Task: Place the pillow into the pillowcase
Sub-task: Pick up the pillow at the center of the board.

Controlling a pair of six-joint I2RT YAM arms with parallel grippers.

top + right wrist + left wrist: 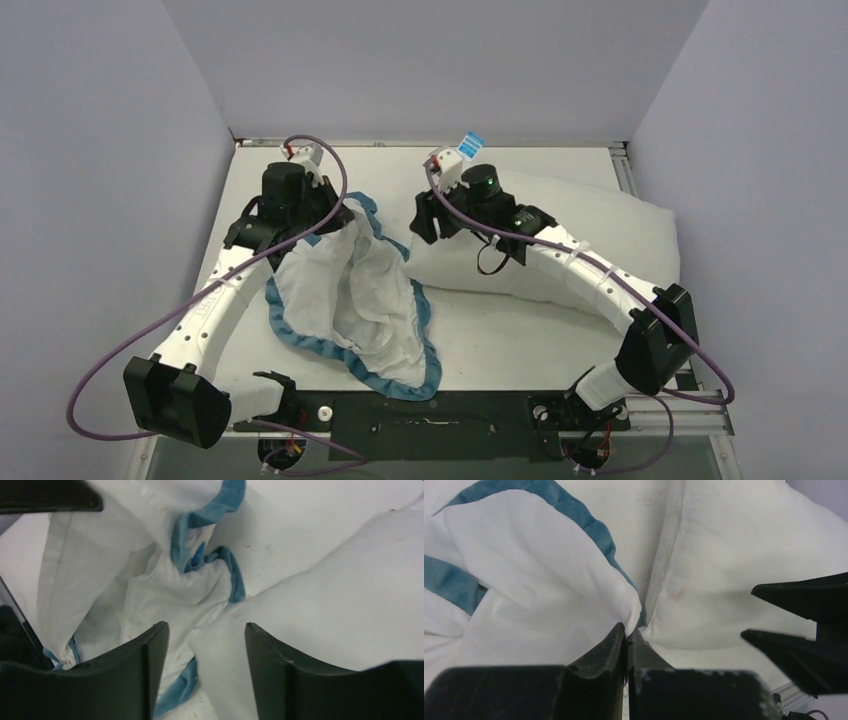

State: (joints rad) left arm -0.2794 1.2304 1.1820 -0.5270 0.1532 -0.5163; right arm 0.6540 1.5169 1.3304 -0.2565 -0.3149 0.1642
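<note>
The pillowcase [350, 300] lies crumpled at centre left, white inner face up, with its blue ruffled edge around it. My left gripper [335, 215] is shut on a fold of the pillowcase [539, 595] near its far edge; in the left wrist view the gripper [628, 630] has white cloth pinched between its tips. The plump white pillow [590, 240] lies on the right. My right gripper [425, 225] is at the pillow's left corner. It [206, 630] stands open, with nothing between its fingers, beside the pillowcase [140, 595].
Grey walls close in the white table [500, 330] on the left, back and right. A black rail [430, 410] with both arm bases runs along the near edge. The right arm lies across the pillow's front.
</note>
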